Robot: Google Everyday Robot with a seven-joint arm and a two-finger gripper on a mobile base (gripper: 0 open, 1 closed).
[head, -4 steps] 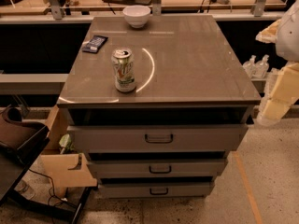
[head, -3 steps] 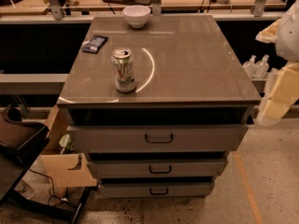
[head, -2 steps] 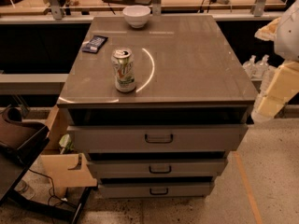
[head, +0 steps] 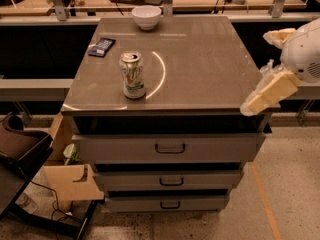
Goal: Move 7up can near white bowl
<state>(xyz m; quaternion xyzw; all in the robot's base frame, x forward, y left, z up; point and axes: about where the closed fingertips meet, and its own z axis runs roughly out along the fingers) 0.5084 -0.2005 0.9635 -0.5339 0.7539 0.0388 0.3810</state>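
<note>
- The gripper [head: 262, 96] hung at the right edge of the frame, off the front right corner of the worktop [head: 210, 59]. It was open.
- The 7up can [head: 132, 75] stood upright, left of centre, well apart from the gripper.
- Best approach, as a judgement: come in level, take the can mid-body and keep it upright.
- The white bowl [head: 146, 17] sat at top centre and looked empty; the can should be set just beside it, without knocking it.

The worktop [head: 205, 59] carries a can [head: 132, 75], a dark packet [head: 101, 46] and a white bowl [head: 146, 17]. The hand [head: 261, 98] hangs beside its right edge.
</note>
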